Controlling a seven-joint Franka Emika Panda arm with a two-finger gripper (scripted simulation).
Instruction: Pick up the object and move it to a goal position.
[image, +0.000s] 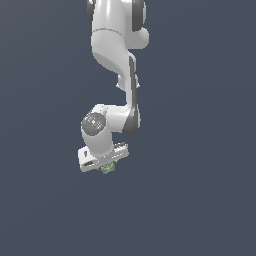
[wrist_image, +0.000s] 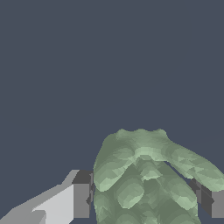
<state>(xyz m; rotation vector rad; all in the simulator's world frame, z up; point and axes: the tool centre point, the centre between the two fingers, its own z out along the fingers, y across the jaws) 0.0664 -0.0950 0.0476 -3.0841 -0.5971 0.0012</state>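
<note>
The object (image: 107, 169) is a tiny mottled pale-green lump that pokes out just under the white hand of my arm in the exterior view. In the wrist view the object (wrist_image: 148, 179) fills the space between my two fingers; one finger's dark pad (wrist_image: 82, 200) presses its side and the other finger (wrist_image: 209, 202) sits against the opposite side. My gripper (wrist_image: 146, 201) is shut on the object, and in the exterior view my gripper (image: 106, 167) is mostly hidden behind the hand.
A plain dark blue-grey surface fills the background in both views. The white arm (image: 117, 65) reaches down from the top of the exterior view. Nothing else shows.
</note>
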